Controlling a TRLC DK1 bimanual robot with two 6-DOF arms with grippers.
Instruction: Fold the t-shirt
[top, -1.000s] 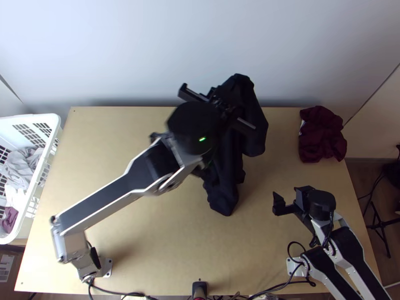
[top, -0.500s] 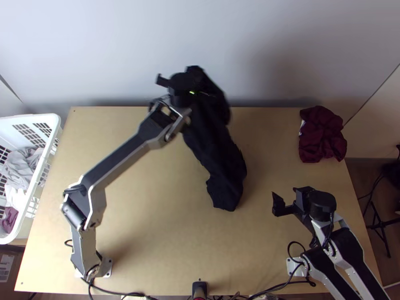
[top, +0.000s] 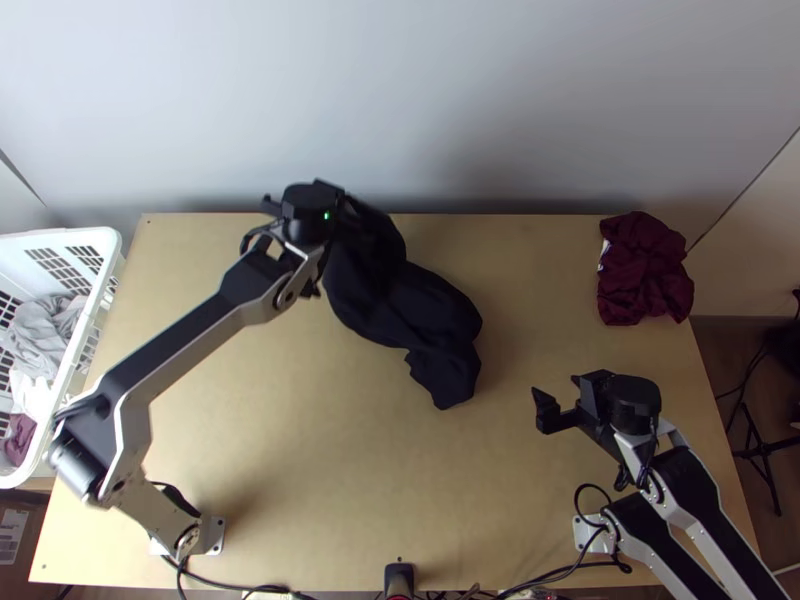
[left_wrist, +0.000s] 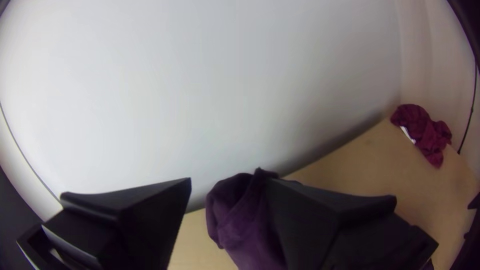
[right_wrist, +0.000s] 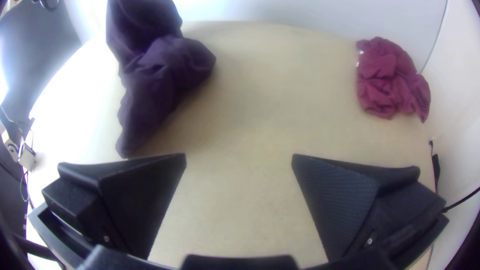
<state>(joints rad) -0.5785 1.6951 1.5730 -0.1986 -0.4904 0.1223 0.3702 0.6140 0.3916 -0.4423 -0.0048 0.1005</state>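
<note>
T-shirt (top: 435, 310) left, cloth (top: 645, 270) right, table (top: 330, 480) beneath

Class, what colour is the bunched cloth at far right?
The bunched cloth is maroon, best seen in the top view.

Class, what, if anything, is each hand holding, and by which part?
The right hand holds nothing. The left hand has its fingers apart, with dark cloth by one; whether it is caught there cannot be told.

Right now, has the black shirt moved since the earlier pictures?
Yes. In the top view, the upper part of the black shirt has swung left, farther from the unmoved maroon cloth. Its lower end barely shifted.
</note>
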